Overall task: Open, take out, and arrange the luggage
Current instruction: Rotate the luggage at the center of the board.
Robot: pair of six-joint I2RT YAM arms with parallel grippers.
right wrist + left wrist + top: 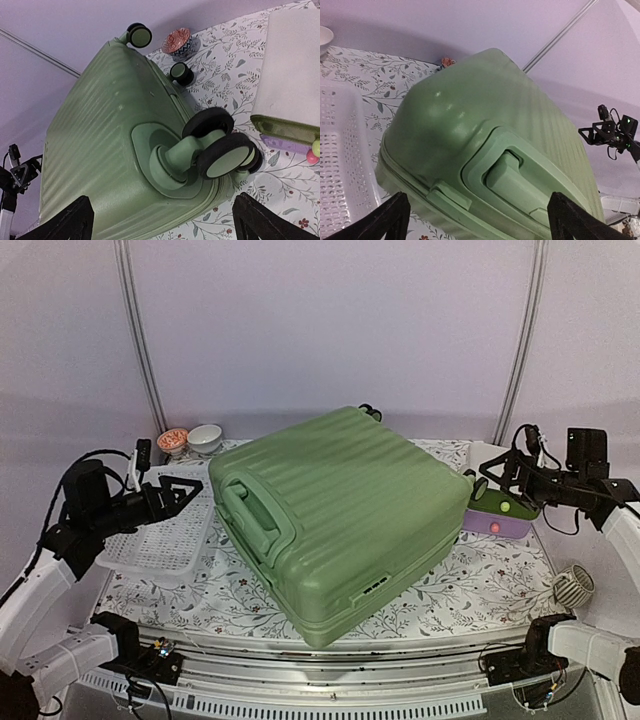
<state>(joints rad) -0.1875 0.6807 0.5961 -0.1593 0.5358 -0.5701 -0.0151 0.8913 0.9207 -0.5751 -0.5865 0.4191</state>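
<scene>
We had the luggage (pixel 340 510) lying shut, centre of the table (pixel 490 580), left gripper (pixel 192 490) at its 9 o'clock, right gripper (pixel 482 483) at 3 o'clock, both with fingers spread wide, gripping nothing.

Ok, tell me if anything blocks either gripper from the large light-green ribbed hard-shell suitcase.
Nothing visible. The open left gripper faces the handle end of the light-green suitcase; the white perforated plastic basket lies below it, not between. The open right gripper faces the wheel end; the small white-green-purple box sits beside it.
</scene>
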